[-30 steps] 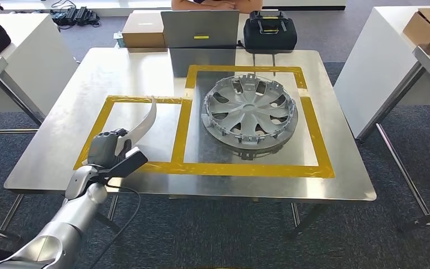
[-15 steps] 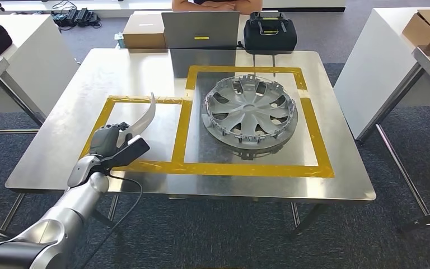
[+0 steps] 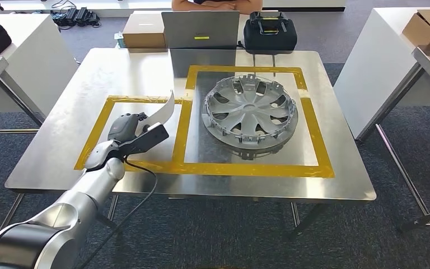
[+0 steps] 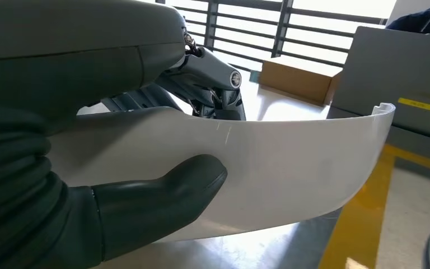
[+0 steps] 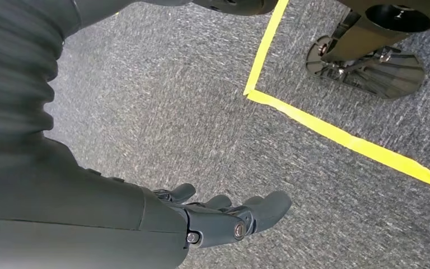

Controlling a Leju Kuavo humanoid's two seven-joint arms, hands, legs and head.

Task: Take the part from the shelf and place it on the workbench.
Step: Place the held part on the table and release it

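Observation:
A curved white plastic part (image 3: pixel 164 111) (image 4: pixel 291 162) is held by my left hand (image 3: pixel 127 128) (image 4: pixel 162 190) over the smaller yellow-taped square (image 3: pixel 97 131) on the steel workbench (image 3: pixel 61 123). Thumb and fingers clamp the part's near end; its far end points up toward the tape line between the two squares. My right hand (image 5: pixel 224 216) hangs beside my body over grey carpet, its fingers loosely apart and holding nothing.
A silver wheel cover (image 3: pixel 250 110) lies in the larger taped square (image 3: pixel 313 134). At the table's far edge stand a laptop (image 3: pixel 200 29), a cardboard box (image 3: pixel 143 29) and a black bag (image 3: pixel 270 32), with a person behind. White benches flank both sides.
My left hand has carried the white part forward and to the right, further over the smaller taped square, toward the dividing tape line.

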